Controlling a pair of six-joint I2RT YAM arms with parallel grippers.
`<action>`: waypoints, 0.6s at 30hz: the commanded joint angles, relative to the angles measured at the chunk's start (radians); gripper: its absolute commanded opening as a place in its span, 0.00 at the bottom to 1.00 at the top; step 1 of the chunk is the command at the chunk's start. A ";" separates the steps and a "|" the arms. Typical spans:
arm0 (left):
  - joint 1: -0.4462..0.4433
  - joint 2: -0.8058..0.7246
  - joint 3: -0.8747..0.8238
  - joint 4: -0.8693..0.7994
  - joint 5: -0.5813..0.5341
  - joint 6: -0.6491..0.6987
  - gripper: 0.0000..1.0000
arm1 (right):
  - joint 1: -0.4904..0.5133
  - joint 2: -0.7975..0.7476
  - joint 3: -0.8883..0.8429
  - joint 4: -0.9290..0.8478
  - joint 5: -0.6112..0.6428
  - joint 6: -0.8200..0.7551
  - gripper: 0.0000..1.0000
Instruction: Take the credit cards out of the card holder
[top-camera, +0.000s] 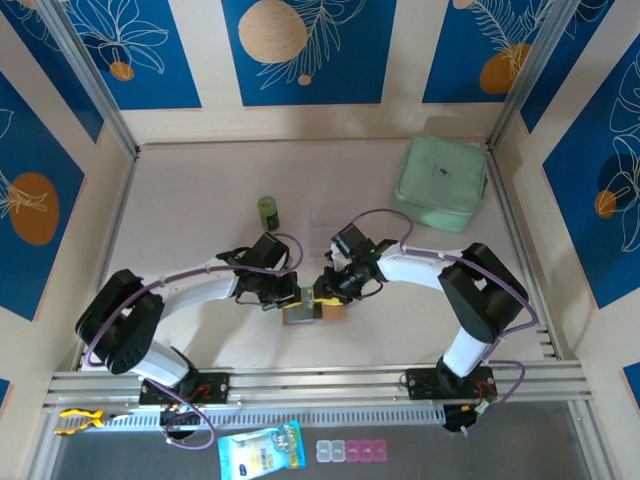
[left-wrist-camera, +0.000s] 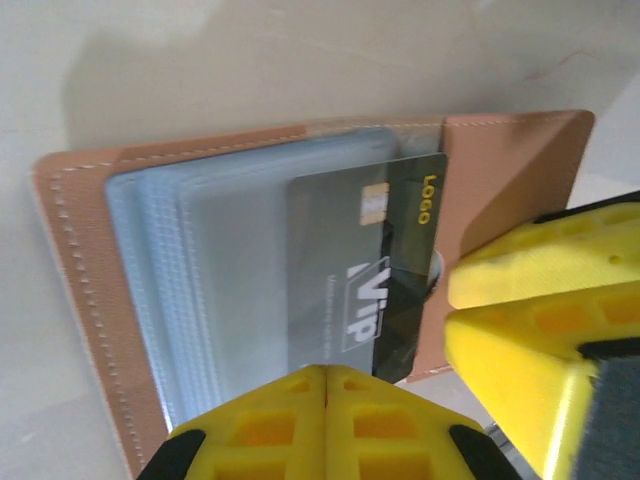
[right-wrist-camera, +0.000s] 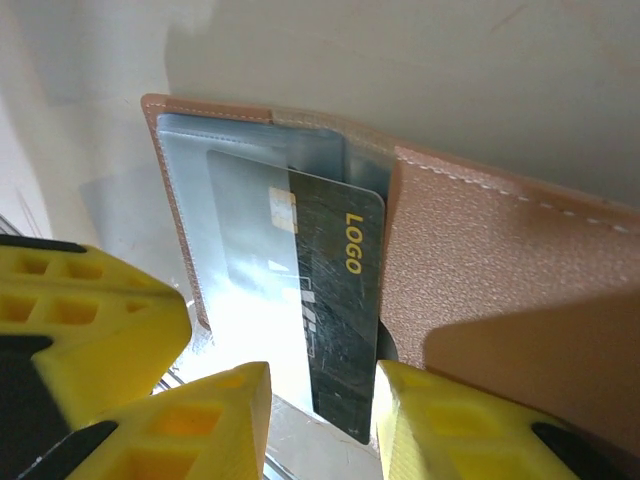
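The card holder (top-camera: 300, 314) lies open on the table between both arms, tan leather outside (left-wrist-camera: 500, 170) (right-wrist-camera: 500, 260) with grey see-through pockets. One of the credit cards, dark with white "ViP" and yellow "LOGO" print (left-wrist-camera: 400, 260) (right-wrist-camera: 340, 300), sticks partway out of a pocket. My left gripper (left-wrist-camera: 327, 372) (top-camera: 287, 297) is shut with nothing between its tips, at the holder's near edge over the pockets. My right gripper (right-wrist-camera: 322, 405) (top-camera: 325, 290) is open, its jaws either side of the card's lower end, one fingertip (right-wrist-camera: 420, 420) against the card's edge.
A mint-green case (top-camera: 440, 183) sits at the back right. A small dark green cylinder (top-camera: 268, 211) stands behind the left arm. A blue packet (top-camera: 260, 450) and a small pill box (top-camera: 350, 452) lie in front of the rail.
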 joint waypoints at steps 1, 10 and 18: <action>-0.014 0.036 0.025 -0.006 0.006 0.006 0.06 | -0.009 -0.009 -0.016 -0.001 -0.025 0.010 0.34; -0.014 0.071 -0.008 -0.010 -0.027 -0.001 0.06 | -0.028 0.008 -0.039 0.028 -0.034 0.014 0.34; -0.010 0.076 -0.019 -0.021 -0.039 -0.005 0.06 | -0.046 0.035 -0.063 0.088 -0.086 0.005 0.34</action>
